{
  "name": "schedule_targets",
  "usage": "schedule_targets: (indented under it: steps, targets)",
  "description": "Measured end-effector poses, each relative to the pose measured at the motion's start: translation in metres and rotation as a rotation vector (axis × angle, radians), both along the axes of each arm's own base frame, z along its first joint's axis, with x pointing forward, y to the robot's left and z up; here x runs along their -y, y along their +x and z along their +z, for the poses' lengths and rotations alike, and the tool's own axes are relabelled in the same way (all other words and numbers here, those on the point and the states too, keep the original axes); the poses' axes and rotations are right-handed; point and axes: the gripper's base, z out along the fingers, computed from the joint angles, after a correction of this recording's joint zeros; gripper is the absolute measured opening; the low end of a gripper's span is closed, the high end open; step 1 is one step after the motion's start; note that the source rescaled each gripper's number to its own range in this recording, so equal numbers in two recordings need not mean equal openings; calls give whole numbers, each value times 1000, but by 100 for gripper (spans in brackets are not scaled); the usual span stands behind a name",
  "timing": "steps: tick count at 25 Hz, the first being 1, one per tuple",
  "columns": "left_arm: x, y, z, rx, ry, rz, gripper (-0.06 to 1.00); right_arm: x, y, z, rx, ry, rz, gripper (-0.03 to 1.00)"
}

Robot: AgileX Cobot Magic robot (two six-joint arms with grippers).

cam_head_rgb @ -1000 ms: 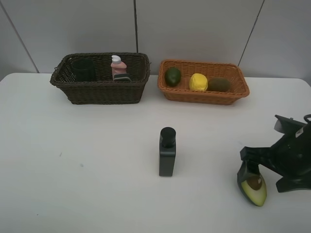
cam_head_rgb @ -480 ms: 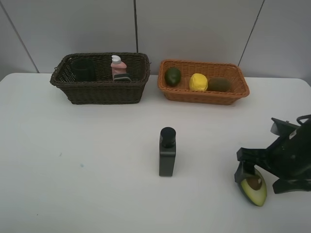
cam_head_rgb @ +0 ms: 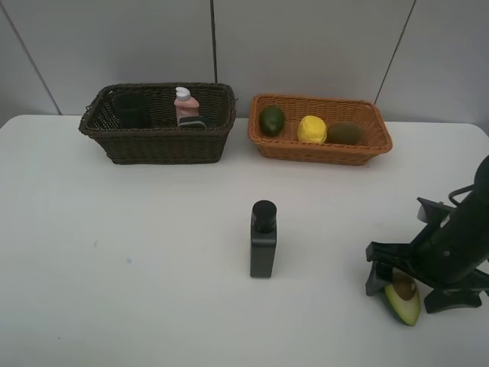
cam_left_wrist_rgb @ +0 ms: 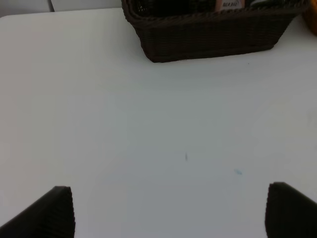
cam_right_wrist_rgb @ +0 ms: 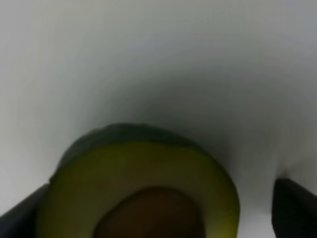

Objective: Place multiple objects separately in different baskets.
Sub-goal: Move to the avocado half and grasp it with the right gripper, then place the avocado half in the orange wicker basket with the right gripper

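Observation:
The halved avocado point(cam_head_rgb: 405, 300) with its pit lies cut side up at the front right of the white table. My right gripper point(cam_head_rgb: 407, 289) is down over it, open, with a finger on each side. The right wrist view shows the avocado point(cam_right_wrist_rgb: 138, 178) close up between the fingertips point(cam_right_wrist_rgb: 294, 208). The black square bottle point(cam_head_rgb: 263, 241) stands upright mid-table. The dark brown basket point(cam_head_rgb: 157, 144) holds the dark green cup point(cam_head_rgb: 131, 109), pink bottle point(cam_head_rgb: 185, 104) and dark pad point(cam_head_rgb: 193, 122). The orange-tan basket point(cam_head_rgb: 321, 151) holds the lime point(cam_head_rgb: 271, 120), lemon point(cam_head_rgb: 312, 128) and kiwi point(cam_head_rgb: 344, 133). My left gripper point(cam_left_wrist_rgb: 168, 213) is open and empty above bare table.
The left wrist view shows the dark brown basket point(cam_left_wrist_rgb: 208, 34) ahead at the far side of the table. A grey panelled wall point(cam_head_rgb: 306, 46) stands behind both baskets. The table's front edge lies close to the avocado.
My right gripper has come down lower around the avocado and shifted slightly toward the table's front. The avocado, bottle and baskets have not moved.

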Motion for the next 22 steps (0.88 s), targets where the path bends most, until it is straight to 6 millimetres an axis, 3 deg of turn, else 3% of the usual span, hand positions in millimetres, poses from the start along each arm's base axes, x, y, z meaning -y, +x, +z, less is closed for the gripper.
schedule_targets:
  steps: [2,4,13,18,22]
  targets:
    - [0,0,0,0,0,0,99,0,0,0,-1,-1,0,76]
    - [0,0,0,0,0,0,99,0,0,-1,1,-1,-1,47]
    - [0,0,0,0,0,0,99,0,-1,10,43,12,21,48]
    - [0,0,0,0,0,0,99,-2,12,44,141,18,67,47]
    - [0,0,0,0,0,0,99,-6,44,80,266,15,103,47]
